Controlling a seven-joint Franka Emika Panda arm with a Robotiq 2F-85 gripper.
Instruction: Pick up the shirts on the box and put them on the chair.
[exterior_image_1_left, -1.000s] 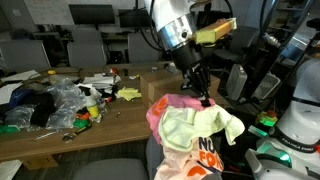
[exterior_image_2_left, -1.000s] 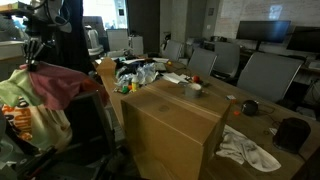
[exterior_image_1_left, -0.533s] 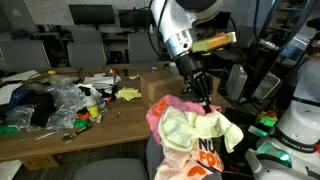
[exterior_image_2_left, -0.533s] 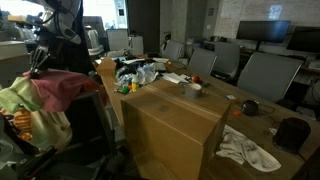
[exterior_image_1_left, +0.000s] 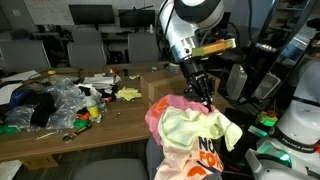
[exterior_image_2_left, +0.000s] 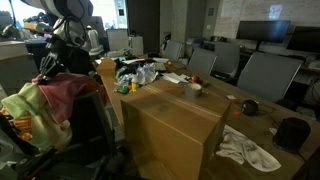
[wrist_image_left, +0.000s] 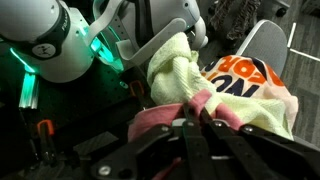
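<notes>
A pink shirt (exterior_image_1_left: 165, 108) (exterior_image_2_left: 66, 92), a pale yellow cloth and a cream shirt with orange print (exterior_image_1_left: 198, 132) (exterior_image_2_left: 25, 115) lie draped over the chair (exterior_image_2_left: 92, 130). In the wrist view the yellow cloth (wrist_image_left: 190, 65) lies beyond the pink shirt (wrist_image_left: 160, 118). My gripper (exterior_image_1_left: 207, 98) (exterior_image_2_left: 47, 68) (wrist_image_left: 188, 122) is down at the top of the pink shirt, its fingers close together and pinching a fold of it. The cardboard box (exterior_image_2_left: 170, 130) (exterior_image_1_left: 155, 82) stands beside the chair with a roll of tape on top.
A wooden table (exterior_image_1_left: 60, 140) carries a pile of plastic bags and clutter (exterior_image_1_left: 50, 100). A white cloth (exterior_image_2_left: 250, 150) lies on the table beyond the box. A white robot base with green lights (exterior_image_1_left: 298, 125) (wrist_image_left: 50, 45) stands close to the chair. Office chairs (exterior_image_2_left: 262, 75) stand behind.
My gripper has shifted a little with the pink shirt's fold, drawing it slightly towards the box side of the chair. The yellow cloth has sunk a little.
</notes>
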